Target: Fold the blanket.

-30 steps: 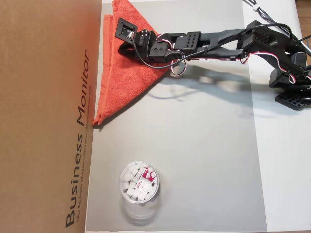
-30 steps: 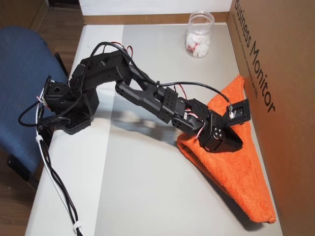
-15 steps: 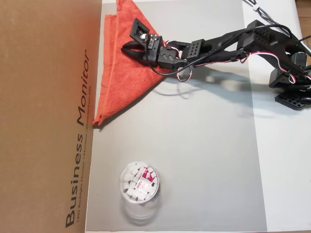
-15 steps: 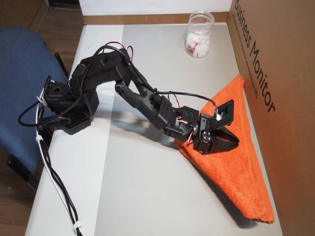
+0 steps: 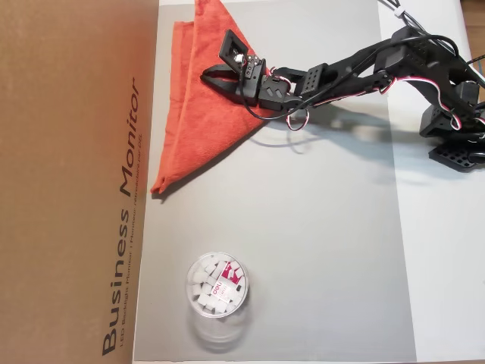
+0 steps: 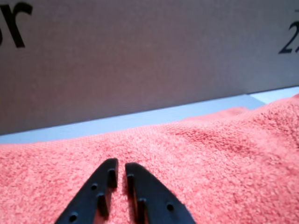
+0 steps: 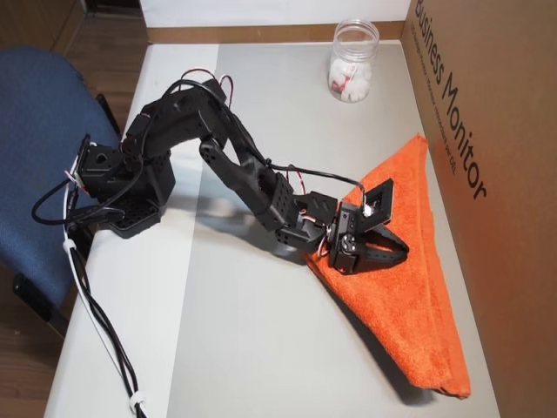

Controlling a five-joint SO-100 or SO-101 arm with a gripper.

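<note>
A clear round jar (image 5: 217, 287) stands on the grey mat (image 5: 318, 227), holding small white blocks; the fuzzy orange-red blanket (image 5: 198, 114) lies folded into a triangle beside the cardboard box (image 5: 76, 182); the gripper (image 6: 117, 173), fingers nearly together and holding nothing, rests on the terry cloth.

The cardboard box (image 5: 76, 182) reads "Business Monitor" in an overhead view.
</note>
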